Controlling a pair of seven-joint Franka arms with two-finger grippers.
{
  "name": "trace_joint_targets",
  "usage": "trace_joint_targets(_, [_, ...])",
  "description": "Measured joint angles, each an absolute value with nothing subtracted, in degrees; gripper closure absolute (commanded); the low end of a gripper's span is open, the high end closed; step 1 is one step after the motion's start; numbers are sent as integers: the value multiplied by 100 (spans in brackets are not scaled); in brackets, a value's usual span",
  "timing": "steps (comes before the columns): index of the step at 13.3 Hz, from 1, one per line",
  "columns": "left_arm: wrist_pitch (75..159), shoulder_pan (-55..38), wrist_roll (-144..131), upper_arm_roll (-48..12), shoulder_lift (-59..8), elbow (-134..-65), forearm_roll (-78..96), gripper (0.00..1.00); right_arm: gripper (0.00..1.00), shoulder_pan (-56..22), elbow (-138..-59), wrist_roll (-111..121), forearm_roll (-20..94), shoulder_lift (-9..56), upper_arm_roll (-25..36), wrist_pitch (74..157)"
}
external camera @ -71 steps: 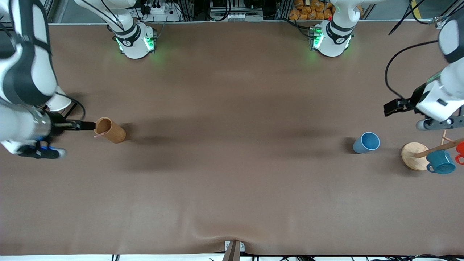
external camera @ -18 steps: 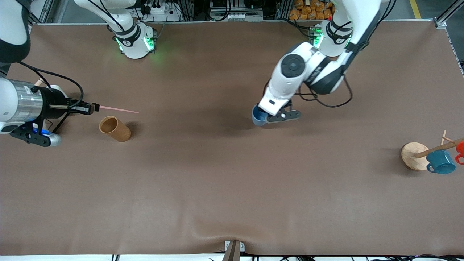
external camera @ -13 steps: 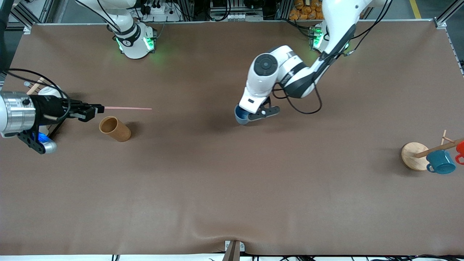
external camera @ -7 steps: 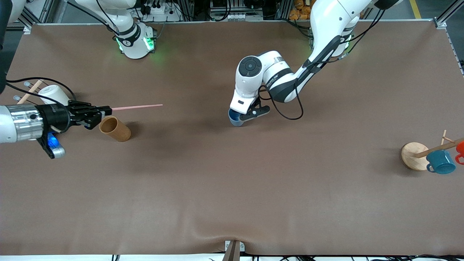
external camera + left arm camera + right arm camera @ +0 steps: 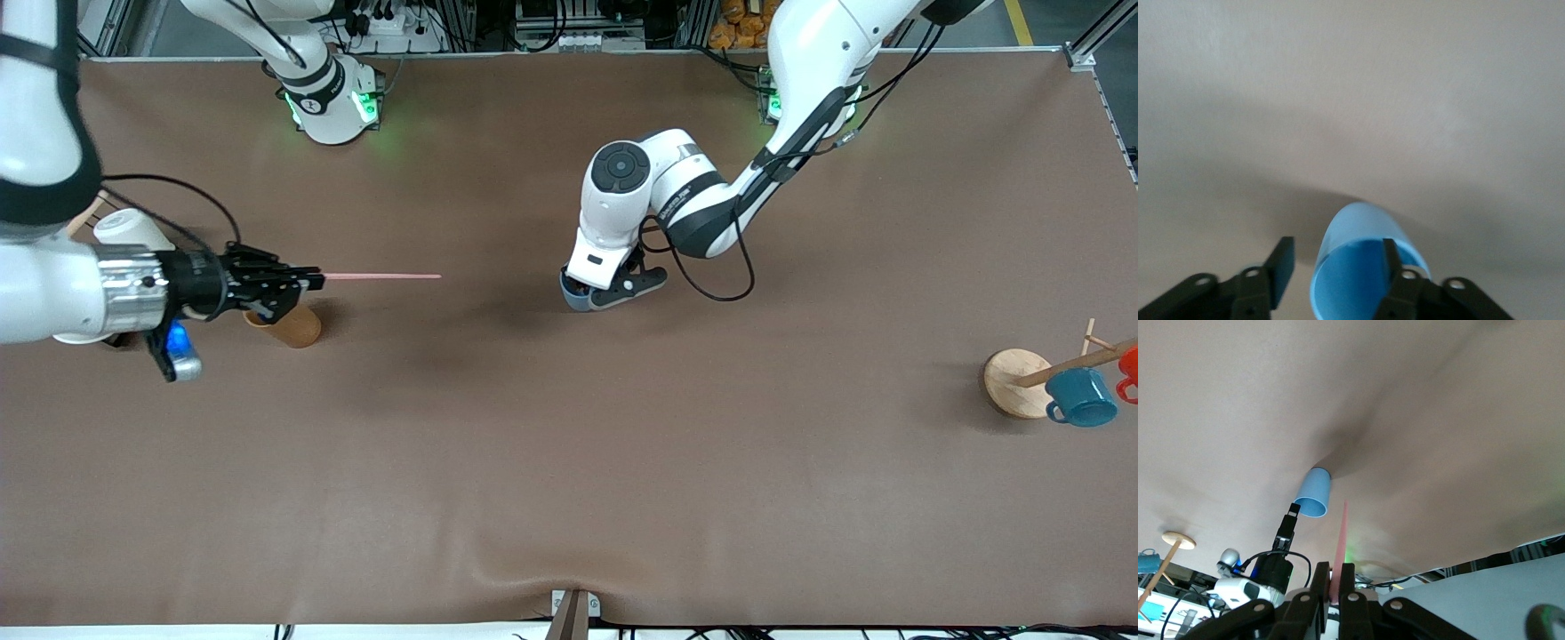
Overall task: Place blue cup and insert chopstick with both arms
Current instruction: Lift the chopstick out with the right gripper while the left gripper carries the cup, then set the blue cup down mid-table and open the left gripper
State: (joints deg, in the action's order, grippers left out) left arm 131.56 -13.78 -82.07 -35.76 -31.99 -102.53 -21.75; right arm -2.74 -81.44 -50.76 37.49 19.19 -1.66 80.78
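Light fell evenly from overhead, leaving the brown table point(image 5: 569, 462) matte, without glare. Soft, broad shadows lay on the cloth beneath the left gripper point(image 5: 594, 295) and stretched in a dim band from there toward the right gripper point(image 5: 307, 281). Green indicator lights glowed at both arm bases. The left wrist view was hazy: the blue cup point(image 5: 1361, 267) between its fingers point(image 5: 1279, 263) looked soft-edged, with a smeared shadow around it. The right wrist view was brighter, its table surface bowed at the edges, the chopstick point(image 5: 1341, 540) slightly blurred near the fingers.
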Motion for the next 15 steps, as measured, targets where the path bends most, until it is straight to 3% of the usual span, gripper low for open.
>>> trace_joint_targets(7, [12859,-632,-7990,-3594,-2140,-10143,-2089,0,100,-1177,-8984,-5918,4228,1806,-187,9208])
trace_joint_targets(15, [11425,-74,-6794,-3591,-1957,-9097,-1743,0,100,-2181,-9540,-6576,4466,1805,-209,10461])
